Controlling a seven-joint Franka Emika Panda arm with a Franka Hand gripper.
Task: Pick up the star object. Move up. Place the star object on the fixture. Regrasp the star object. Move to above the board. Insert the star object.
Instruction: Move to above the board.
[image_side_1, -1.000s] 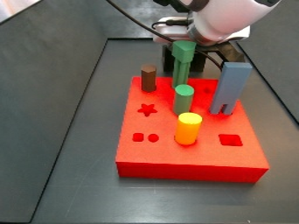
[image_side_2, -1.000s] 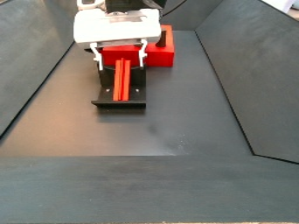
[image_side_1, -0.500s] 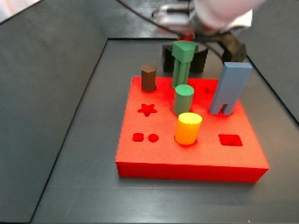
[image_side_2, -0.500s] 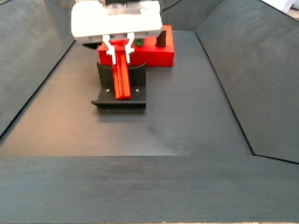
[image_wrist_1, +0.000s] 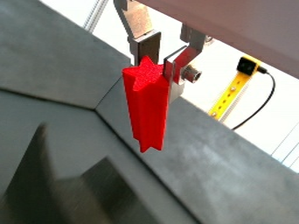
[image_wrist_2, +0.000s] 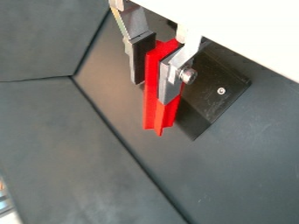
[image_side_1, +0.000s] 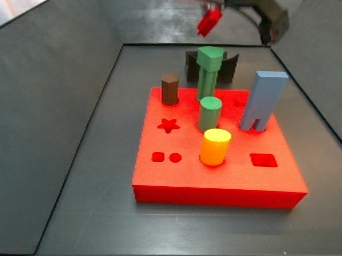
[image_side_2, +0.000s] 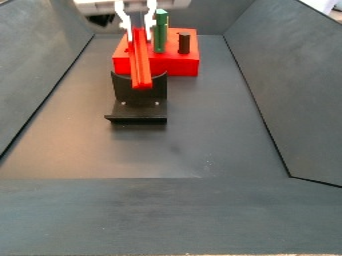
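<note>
The star object (image_wrist_1: 149, 105), a bright red ridged bar, hangs lengthwise from my gripper (image_wrist_1: 160, 66), whose fingers (image_wrist_1: 142, 45) are shut on its upper end. In a wrist view the star object (image_wrist_2: 159, 103) hangs above the dark fixture (image_wrist_2: 218, 91). In a side view the gripper (image_side_2: 134, 14) is high at the frame's top, holding the star object (image_side_2: 138, 55) clear of the fixture (image_side_2: 140, 98). The red board (image_side_1: 221, 172) lies in front, and the star object (image_side_1: 210, 20) is up behind it.
On the board stand a tall green peg (image_side_1: 210, 68), a brown peg (image_side_1: 170, 88), a blue-grey block (image_side_1: 265, 100), a short green cylinder (image_side_1: 210, 110) and a yellow cylinder (image_side_1: 215, 146). A star-shaped hole (image_side_1: 168, 125) is open. Dark sloping walls surround the floor.
The gripper has risen from low over the fixture to the top of both side views, lifting the star object off the fixture.
</note>
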